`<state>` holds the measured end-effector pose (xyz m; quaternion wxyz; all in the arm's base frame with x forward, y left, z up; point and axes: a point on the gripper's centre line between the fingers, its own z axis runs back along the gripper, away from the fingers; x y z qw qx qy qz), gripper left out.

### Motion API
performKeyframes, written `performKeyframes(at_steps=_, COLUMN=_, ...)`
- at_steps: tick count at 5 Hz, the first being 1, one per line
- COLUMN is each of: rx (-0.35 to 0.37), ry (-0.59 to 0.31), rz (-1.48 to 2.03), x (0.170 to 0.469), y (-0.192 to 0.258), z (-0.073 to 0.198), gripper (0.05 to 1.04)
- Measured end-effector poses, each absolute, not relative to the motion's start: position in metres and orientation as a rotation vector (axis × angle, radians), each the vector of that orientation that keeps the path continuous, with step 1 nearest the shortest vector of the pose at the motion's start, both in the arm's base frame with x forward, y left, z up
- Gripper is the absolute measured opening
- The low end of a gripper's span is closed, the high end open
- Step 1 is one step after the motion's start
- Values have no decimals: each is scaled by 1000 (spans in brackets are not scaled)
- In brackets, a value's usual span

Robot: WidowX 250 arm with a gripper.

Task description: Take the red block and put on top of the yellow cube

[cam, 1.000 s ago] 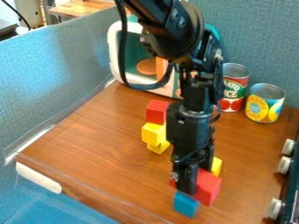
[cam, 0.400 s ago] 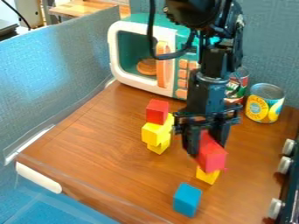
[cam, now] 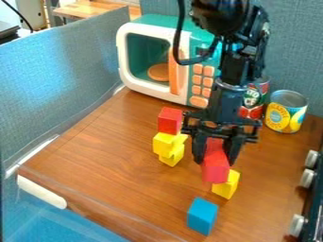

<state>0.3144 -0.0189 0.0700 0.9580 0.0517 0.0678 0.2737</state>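
The claw (cam: pixel 215 156) hangs right of centre in the frame, at the end of the black arm (cam: pixel 237 68) coming in from the top edge, its two fingers parted by about the width of the red block (cam: pixel 216 166) and closed on its sides. That block is tilted, its lower end showing below the fingertips. The yellow cube (cam: pixel 226 184) sits on the wooden desk (cam: pixel 114 165) just to the lower right of it in the frame, partly hidden by it; whether the two touch, I cannot tell. Below them, near the bottom edge, a blue block (cam: pixel 202 216) rests on the desk. Left of the claw, a second red block (cam: pixel 170 120) tops a pile of yellow blocks (cam: pixel 166 145). Behind, at upper centre, stands a toy microwave (cam: pixel 148 90) in teal and white, with an orange handle and orange buttons. Two tin cans stand to its right, both labelled: one (cam: pixel 254 100), partly behind the arm, has white lettering on green above a red picture, and the other (cam: pixel 287 112) has lettering on a round yellow patch beside yellow and blue artwork. Pale knobs (cam: pixel 307 178) line the right edge — three of them — and a blue-grey partition (cam: pixel 63 85) fills much of the left.
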Motion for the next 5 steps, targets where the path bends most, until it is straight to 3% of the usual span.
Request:
performKeyframes(at_steps=1, rx=100, ry=115, rz=346, x=317, y=-21, z=66, gripper=602)
performKeyframes(at_steps=2, rx=3, ry=87, rz=161, x=320, y=-32, z=53, gripper=602)
performKeyframes(at_steps=3, rx=-30, ry=47, rz=102, x=326, y=-35, z=49, gripper=602)
performKeyframes(at_steps=5, rx=-53, ry=19, rz=51, x=341, y=-39, z=49, gripper=602)
